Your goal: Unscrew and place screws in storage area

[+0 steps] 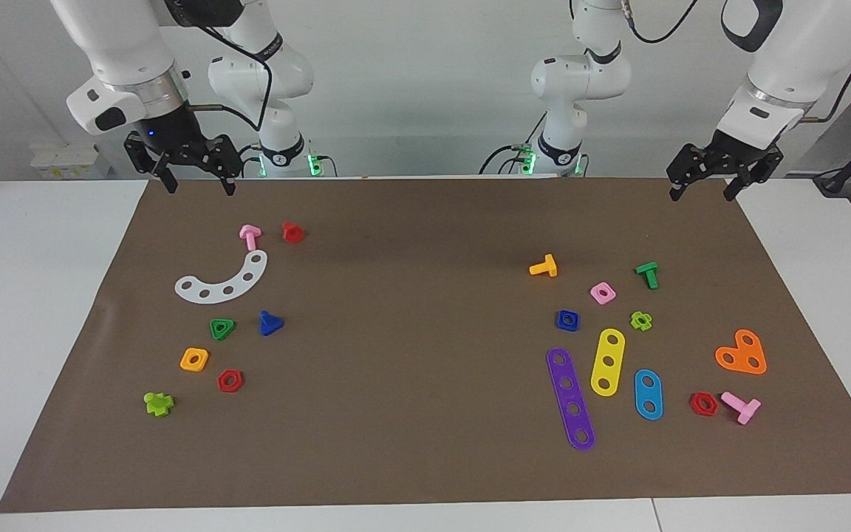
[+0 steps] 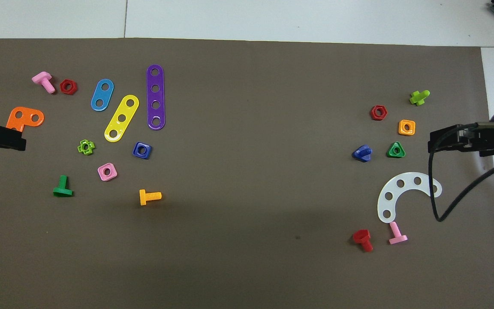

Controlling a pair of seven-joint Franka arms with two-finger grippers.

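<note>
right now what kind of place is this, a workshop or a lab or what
Most likely a robotics lab bench. Two white arms stand at one edge of a table under a brown mat, the left gripper and right gripper both raised. Toy building parts lie scattered: a dark-blue bolt, a purple strip, a white arc.

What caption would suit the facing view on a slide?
Both grippers, left and right, hang open over a brown mat strewn with toy bolts, nuts and strips.

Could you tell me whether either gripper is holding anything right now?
No. The left gripper and right gripper both hang open and empty.
</note>
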